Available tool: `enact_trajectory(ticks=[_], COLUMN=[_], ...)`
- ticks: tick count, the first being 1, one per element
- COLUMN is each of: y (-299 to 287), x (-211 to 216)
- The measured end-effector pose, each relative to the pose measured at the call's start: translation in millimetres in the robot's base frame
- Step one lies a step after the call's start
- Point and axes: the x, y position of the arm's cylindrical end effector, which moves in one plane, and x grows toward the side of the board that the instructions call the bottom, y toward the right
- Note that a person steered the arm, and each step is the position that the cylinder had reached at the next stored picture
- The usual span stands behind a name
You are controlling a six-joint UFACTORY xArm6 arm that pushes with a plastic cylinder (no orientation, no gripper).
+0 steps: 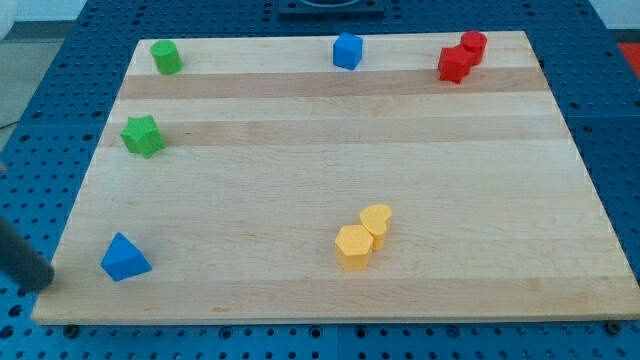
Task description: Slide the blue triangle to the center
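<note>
My tip (45,283) sits at the board's (300,190) bottom left edge, just left of the blue triangle (124,258). I think they are not touching. I have no jaws, only a rod. The triangle is far from the center.

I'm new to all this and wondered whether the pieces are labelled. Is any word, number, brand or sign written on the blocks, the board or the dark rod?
None: no text can be read anywhere.
Wooden board: bare wood grain only.
Blue triangular block, blue cube-like block, and the green, red and yellow blocks: plain faces.
Dark rod, my tip: no marking visible.
</note>
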Motion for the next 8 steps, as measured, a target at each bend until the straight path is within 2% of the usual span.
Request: enact_trajectory(ticks=[1,2,3,4,5,6,7,8], y=[53,111,148,117,67,72,145,207], x=[-11,-77,-119,-95,-44,-18,-67,-134])
